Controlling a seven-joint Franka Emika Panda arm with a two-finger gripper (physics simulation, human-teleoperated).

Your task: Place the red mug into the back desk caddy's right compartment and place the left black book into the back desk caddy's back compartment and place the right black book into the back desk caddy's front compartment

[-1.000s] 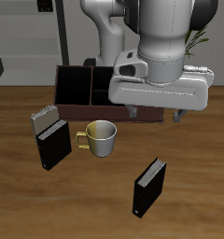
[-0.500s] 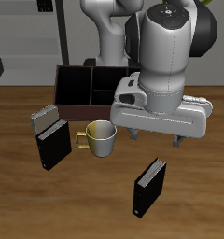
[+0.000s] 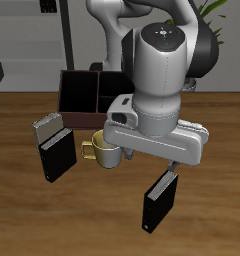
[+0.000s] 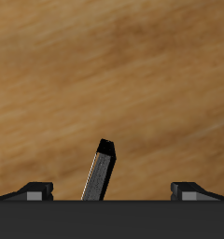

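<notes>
Wrist view: fingers (image 4: 112, 189) spread wide; right black book (image 4: 100, 171) upright between, untouched.

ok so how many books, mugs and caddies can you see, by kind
black books: 2
grey book: 1
cream mug: 1, partly hidden by the arm
desk caddy: 1
total: 5
No red mug is visible.

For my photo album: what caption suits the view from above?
Robot arm's open pincer lowers toward a black book near the table's front edge.
</notes>
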